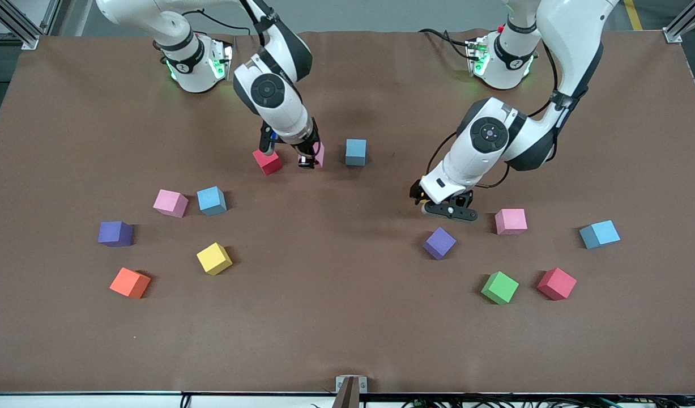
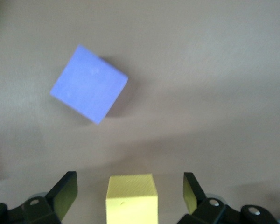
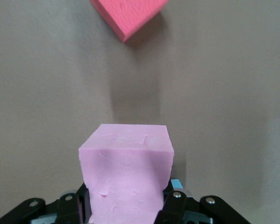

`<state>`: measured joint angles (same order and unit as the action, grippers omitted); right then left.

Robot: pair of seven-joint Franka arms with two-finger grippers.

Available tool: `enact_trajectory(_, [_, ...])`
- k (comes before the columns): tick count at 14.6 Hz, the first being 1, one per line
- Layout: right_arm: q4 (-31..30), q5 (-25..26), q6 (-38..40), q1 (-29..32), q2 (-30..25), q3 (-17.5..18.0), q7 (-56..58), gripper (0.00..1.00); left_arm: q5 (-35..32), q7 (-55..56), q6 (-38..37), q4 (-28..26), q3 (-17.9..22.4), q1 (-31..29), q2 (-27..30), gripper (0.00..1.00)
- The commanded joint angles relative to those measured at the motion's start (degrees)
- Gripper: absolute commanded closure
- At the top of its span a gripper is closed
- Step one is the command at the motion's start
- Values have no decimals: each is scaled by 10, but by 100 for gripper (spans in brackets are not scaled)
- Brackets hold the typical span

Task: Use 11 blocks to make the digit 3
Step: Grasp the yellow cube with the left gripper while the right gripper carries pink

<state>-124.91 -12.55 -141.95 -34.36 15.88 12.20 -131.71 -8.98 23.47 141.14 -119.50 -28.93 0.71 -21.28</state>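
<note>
In the upper middle of the front view the right gripper [image 1: 308,158] is closed on a pink block [image 3: 126,172], gripping its two side faces well above the table [image 1: 347,340], between a red block [image 1: 267,161] and a blue block [image 1: 355,152]; these three look like the start of one bar of the 3. At mid-height of that view, toward the left arm's end, the left gripper [image 2: 130,189] is spread wide well above a yellow block [image 2: 131,198]. A gap shows on each side between the block and the fingers [image 2: 65,193], so nothing is gripped, and a purple block [image 2: 89,84] lies just beside it, turned at an angle. The other blocks lie scattered across the lower half of the front view, mostly apart. The pink block's top shows shallow dents, so the blocks are probably light, soft foam: they need little force, and a hard squeeze could mark them. Their matte faces should not slip. The best hold is probably on two opposite flat faces, at their middle, with the fingers squared to the cube; the tilted blocks would need a wrist turn first.
</note>
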Motion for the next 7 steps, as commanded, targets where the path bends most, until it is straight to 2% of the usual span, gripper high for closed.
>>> enact_trajectory(1, [-5,-13,-16,-11,8,1,-14,100,-10,13,-6,0,-4,3,-29,0])
enact_trajectory(4, [-5,-13,-60,-32,28,1,-35,99,-10,23,-6,-18,-4,6,-33,0])
enact_trajectory(7, [-4,-13,-70,-44,41,0,-36,99,-10,39,-3,-20,-4,10,-51,0])
